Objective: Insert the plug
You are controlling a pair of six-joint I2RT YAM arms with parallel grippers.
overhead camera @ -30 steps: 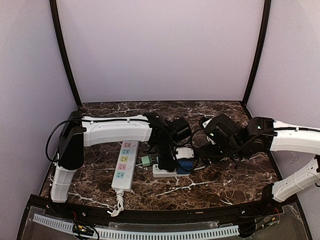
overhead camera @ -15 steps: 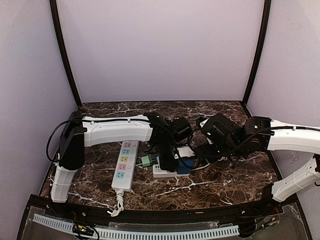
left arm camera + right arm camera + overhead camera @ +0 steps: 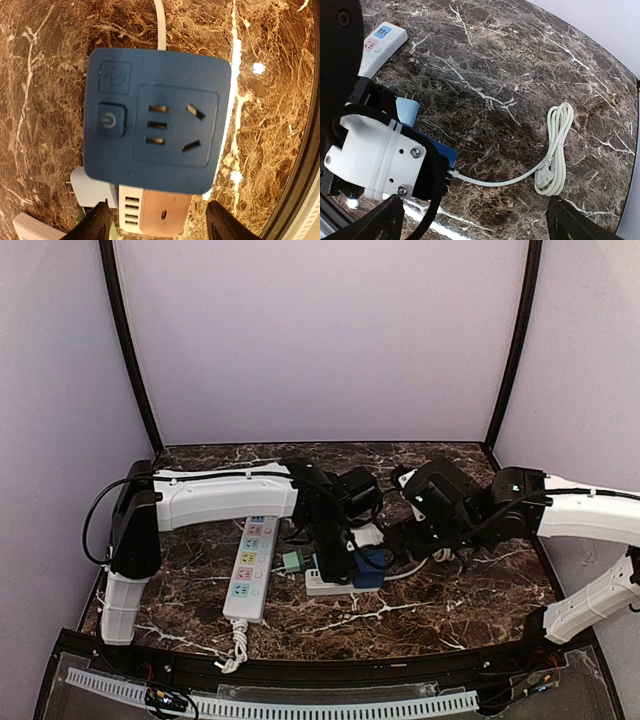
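Right, working outward from the left jaws.
Left jaws: spread wide and holding nothing. Both fingertips [image 3: 95, 226] show at the bottom of the wrist view.
Between those jaws: the end of a white USB strip [image 3: 155, 216], flat on the tabletop [image 3: 40, 60].
Plug [image 3: 89, 187]: pale blue, just ahead of one fingertip and off-centre. Its long axis runs across the jaws and the prongs point outward.
Blue socket cube [image 3: 155, 120]: straight ahead of the left jaws, face toward the camera, overlapping the plug's edge.
Right jaws: open and empty. They hang apart from the cluster, with the left wrist block [image 3: 385, 155] in between.
Nearer arm: the left, by my judgement. The jaws would need to shift sideways to centre on the plug.
View differences: the right wrist view shows the prongs clear of the cube, and farther ahead the coiled white cord [image 3: 555, 150]. The left wrist view shows the prongs too, but not the coil.
Overhead: the left arm [image 3: 220, 500] covers most of the cluster.
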